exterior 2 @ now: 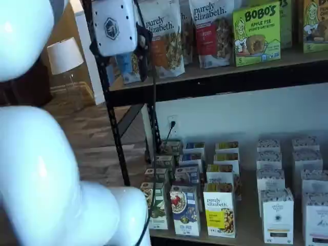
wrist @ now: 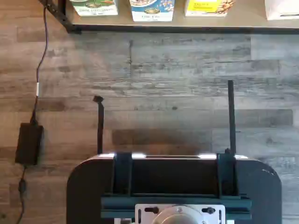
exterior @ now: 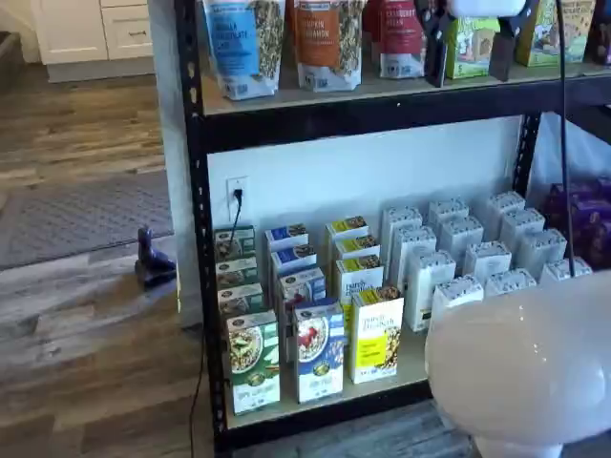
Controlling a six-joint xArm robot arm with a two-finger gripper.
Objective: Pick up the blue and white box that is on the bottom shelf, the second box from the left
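Observation:
The blue and white box stands at the front of the bottom shelf, between a green-and-white carton and a yellow carton. It also shows in a shelf view, and its lower part shows in the wrist view beyond the shelf's black beam. My gripper hangs at the height of the upper shelf, far above and to the right of the box. Its two black fingers stand apart with nothing between them. Its white body also shows in a shelf view.
Rows of white cartons fill the right of the bottom shelf. Bags and green boxes stand on the upper shelf. My white arm fills the foreground in both shelf views. A black power adapter with its cable lies on the wood floor.

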